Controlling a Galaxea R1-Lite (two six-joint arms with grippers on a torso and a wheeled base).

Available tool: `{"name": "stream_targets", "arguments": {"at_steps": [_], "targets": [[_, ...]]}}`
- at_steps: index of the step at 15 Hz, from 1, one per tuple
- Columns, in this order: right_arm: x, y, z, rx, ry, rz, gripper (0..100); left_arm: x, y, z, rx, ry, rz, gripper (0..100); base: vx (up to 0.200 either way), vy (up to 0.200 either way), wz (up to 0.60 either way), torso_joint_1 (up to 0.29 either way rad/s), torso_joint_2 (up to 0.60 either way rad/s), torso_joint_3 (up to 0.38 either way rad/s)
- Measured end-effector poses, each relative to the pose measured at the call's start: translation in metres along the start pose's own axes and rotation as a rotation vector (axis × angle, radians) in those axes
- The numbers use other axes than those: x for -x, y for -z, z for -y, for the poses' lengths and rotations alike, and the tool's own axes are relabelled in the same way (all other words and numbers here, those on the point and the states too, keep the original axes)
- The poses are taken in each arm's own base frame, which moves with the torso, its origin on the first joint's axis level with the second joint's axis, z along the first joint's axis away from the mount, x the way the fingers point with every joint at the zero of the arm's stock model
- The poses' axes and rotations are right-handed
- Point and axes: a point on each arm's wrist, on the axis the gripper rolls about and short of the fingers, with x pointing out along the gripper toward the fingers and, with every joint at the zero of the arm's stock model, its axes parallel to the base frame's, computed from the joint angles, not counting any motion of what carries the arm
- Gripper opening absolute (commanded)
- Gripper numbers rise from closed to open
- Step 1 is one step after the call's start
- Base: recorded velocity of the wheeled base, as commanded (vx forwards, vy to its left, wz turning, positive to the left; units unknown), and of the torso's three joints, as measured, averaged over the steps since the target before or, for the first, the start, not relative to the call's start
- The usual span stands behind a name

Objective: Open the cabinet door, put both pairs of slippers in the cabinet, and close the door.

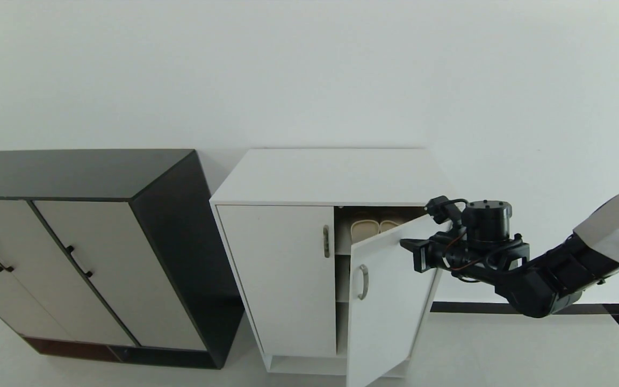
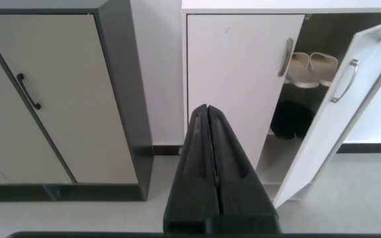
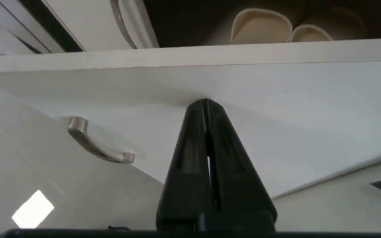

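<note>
When closing: keep right hand [image 3: 206, 106], fingers shut together, empty, tip against outer face of half-open door [image 1: 390, 301] near top edge, square to panel; push slowly. Left hand [image 2: 207, 112] likewise closed, empty, before cabinet [image 1: 320, 177]. Inside: beige slippers [image 1: 374, 226] above, dark pair [image 2: 293, 119] below.

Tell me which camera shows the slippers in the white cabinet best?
Left wrist view: past the open door it shows the beige pair and, below it, a dark pair. Head and right wrist views catch only the beige pair's ends.
</note>
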Motion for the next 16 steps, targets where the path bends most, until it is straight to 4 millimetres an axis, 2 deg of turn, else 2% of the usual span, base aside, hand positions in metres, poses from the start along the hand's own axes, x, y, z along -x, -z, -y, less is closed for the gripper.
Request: {"name": "stream_targets", "arguments": {"at_steps": [7, 16], "targets": [[-0.030, 0.002, 0.024, -0.007, 0.038, 0.030, 0, 0.000, 0.000, 0.000, 0.001, 0.000, 0.000, 0, 0.000, 0.000, 0.00, 0.000, 0.00, 0.000], [-0.046, 0.004, 0.034, -0.009, 0.051, 0.044, 0, 0.000, 0.000, 0.000, 0.001, 0.000, 0.000, 0, 0.000, 0.000, 0.00, 0.000, 0.00, 0.000]]}}
